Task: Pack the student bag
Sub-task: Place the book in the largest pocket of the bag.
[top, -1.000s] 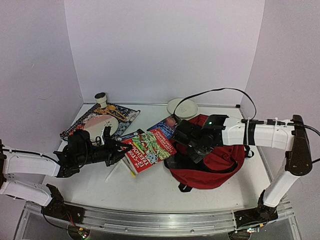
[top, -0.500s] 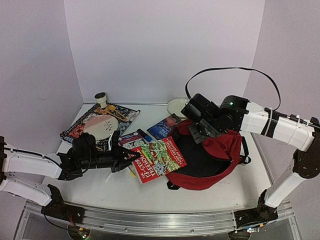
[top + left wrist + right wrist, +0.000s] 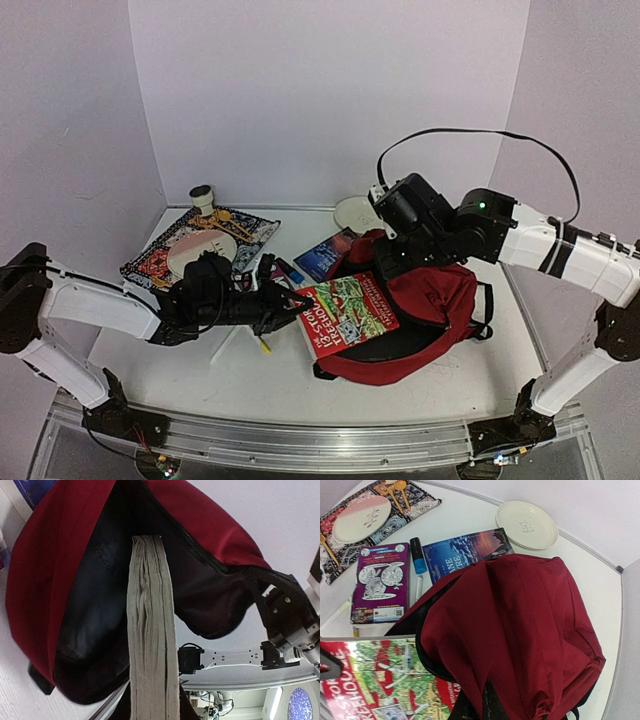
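The dark-red student bag (image 3: 435, 300) lies right of centre with its mouth facing left. My right gripper (image 3: 386, 262) is shut on the bag's upper flap (image 3: 530, 620) and holds it raised, so the black interior (image 3: 100, 605) gapes. My left gripper (image 3: 288, 300) is shut on a red and green storybook (image 3: 352, 315), whose far end lies in the bag's mouth. In the left wrist view the book's grey page edge (image 3: 150, 630) points into the opening. The book's cover also shows in the right wrist view (image 3: 370, 680). The fingers of both grippers are mostly hidden.
A blue book (image 3: 325, 252), a purple book (image 3: 380, 580) and a blue marker (image 3: 417, 555) lie left of the bag. A white plate (image 3: 363, 213) sits at the back. A patterned placemat (image 3: 160, 255) with a pink plate (image 3: 200, 252) and a small cup (image 3: 203, 197) lies at the far left.
My left gripper moved right with the storybook, bringing its end into the bag's mouth. My right gripper rose with the flap, opening the bag wider.
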Controlling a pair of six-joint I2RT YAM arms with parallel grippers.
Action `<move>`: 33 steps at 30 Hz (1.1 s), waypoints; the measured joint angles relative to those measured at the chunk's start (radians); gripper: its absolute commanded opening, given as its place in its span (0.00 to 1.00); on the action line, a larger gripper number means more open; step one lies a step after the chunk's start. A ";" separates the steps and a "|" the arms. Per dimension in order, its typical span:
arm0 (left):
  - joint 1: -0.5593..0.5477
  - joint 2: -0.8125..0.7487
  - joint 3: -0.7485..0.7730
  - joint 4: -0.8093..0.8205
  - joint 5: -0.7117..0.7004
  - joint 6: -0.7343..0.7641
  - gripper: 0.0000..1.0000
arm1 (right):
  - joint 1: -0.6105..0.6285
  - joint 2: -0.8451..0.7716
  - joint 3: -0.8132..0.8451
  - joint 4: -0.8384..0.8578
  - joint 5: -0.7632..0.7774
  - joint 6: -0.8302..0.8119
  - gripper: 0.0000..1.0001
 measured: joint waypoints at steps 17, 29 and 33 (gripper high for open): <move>-0.018 0.354 0.234 0.135 -0.096 -0.113 0.00 | 0.000 -0.105 -0.101 0.130 -0.168 0.024 0.00; -0.064 0.578 0.423 0.187 -0.218 -0.179 0.00 | 0.000 -0.130 -0.133 0.168 -0.186 0.030 0.00; -0.074 0.638 0.480 0.194 -0.253 -0.185 0.09 | 0.000 -0.130 -0.135 0.172 -0.188 0.030 0.00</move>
